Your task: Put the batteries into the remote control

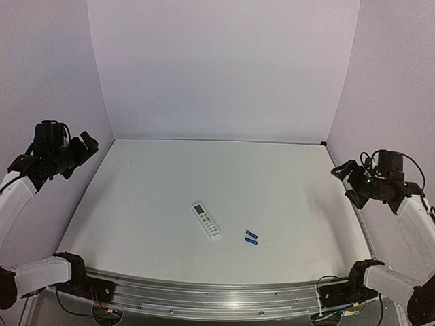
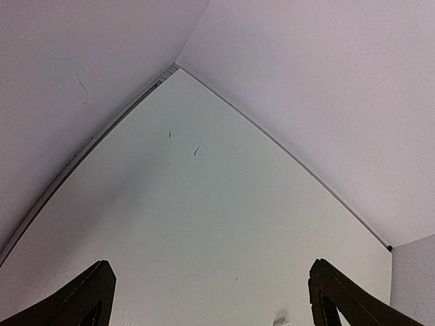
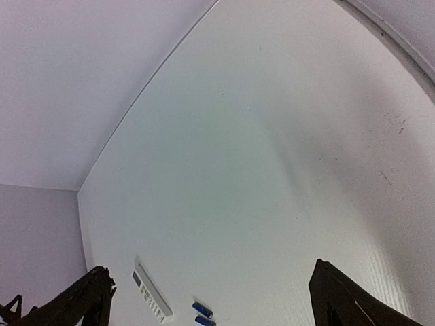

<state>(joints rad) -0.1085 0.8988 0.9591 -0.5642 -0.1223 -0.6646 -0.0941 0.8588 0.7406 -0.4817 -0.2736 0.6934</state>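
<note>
So both arms are parked up high and well away from the remote control [image 1: 206, 221], one off to each side of it. The left pincer [image 2: 212, 272] is spread wide with nothing in it, and the right pincer [image 3: 211, 272] is the same.

The remote lies face up near the front middle of the tabletop [image 1: 170, 176]. Its long axis runs diagonally, with the display end pointing far-left and the button end near-right. The batteries [image 1: 251, 235] sit just off that button end, on the right arm's side of the remote. They're side by side, close together, and not touching the remote.

The bit that matters is that the cells are clearly closer to the right arm, down and inward from its pincer. I'd guess the right starts with the remote, which probably needs flipping first.
</note>
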